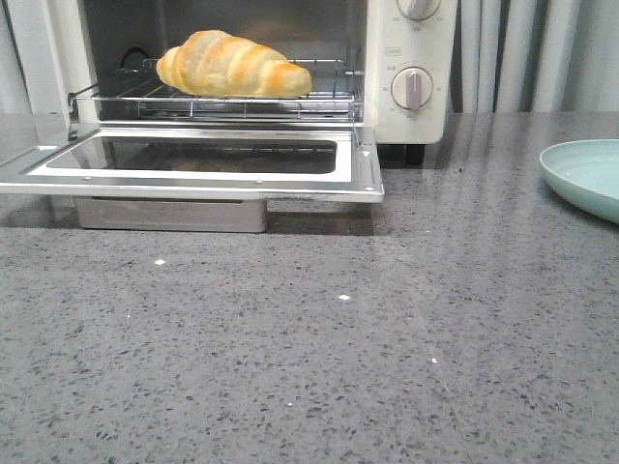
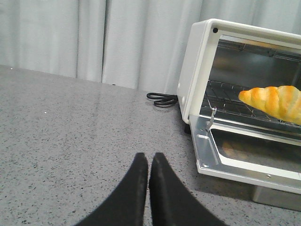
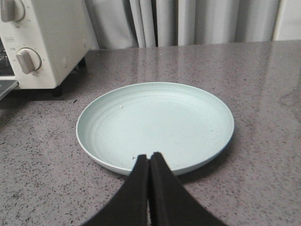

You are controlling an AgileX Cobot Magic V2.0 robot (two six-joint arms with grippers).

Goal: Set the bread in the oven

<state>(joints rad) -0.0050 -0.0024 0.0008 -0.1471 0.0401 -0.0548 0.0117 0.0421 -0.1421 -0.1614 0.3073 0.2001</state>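
Observation:
The bread (image 1: 233, 65), a glossy golden croissant-shaped roll, lies on the wire rack (image 1: 208, 101) inside the cream-white oven (image 1: 414, 121). The oven's glass door (image 1: 193, 159) hangs open and flat. The bread also shows in the left wrist view (image 2: 275, 102). My left gripper (image 2: 148, 157) is shut and empty, low over the counter to the left of the oven. My right gripper (image 3: 150, 157) is shut and empty at the near rim of a pale green plate (image 3: 155, 123). Neither gripper shows in the front view.
The empty pale green plate (image 1: 585, 174) sits on the grey speckled counter (image 1: 338, 358) right of the oven. A black power cord (image 2: 162, 99) lies behind the oven's left side. Grey curtains hang at the back. The oven's two knobs (image 1: 413, 87) face forward.

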